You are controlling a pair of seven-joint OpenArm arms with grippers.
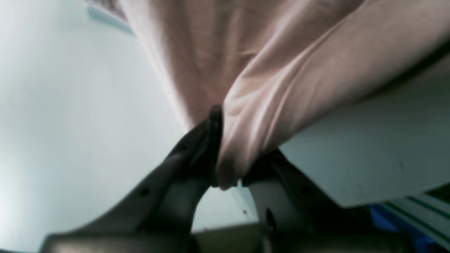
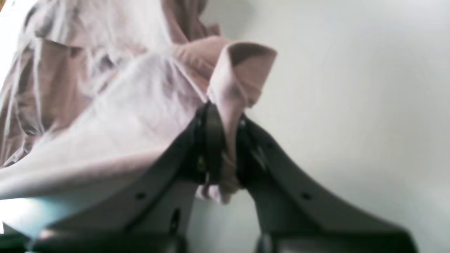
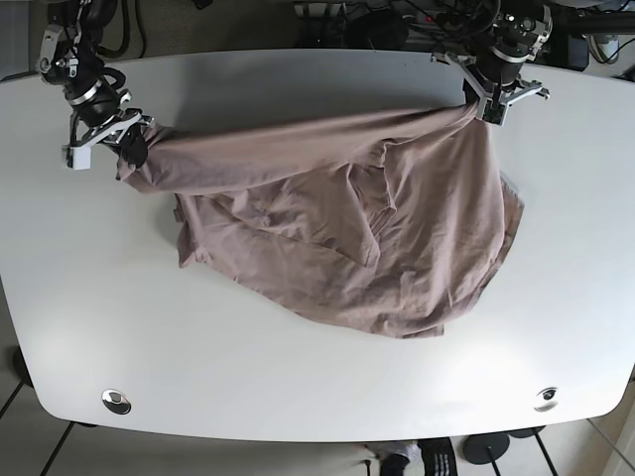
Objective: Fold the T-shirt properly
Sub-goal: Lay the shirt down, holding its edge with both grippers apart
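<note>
The pink T-shirt (image 3: 347, 228) lies bunched across the middle of the white bench (image 3: 298, 377), stretched between both arms. The right pincer (image 3: 127, 147), at ten o'clock in the base view, is clamped on one edge of the cloth. The left pincer (image 3: 486, 99), at one o'clock, grips another edge, the fabric hanging toward six o'clock.

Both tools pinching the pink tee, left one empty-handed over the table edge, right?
Not quite. The left tool isn't empty: the left wrist view shows it shut on a bunch of the T-shirt. The right tool grips it too.
</note>
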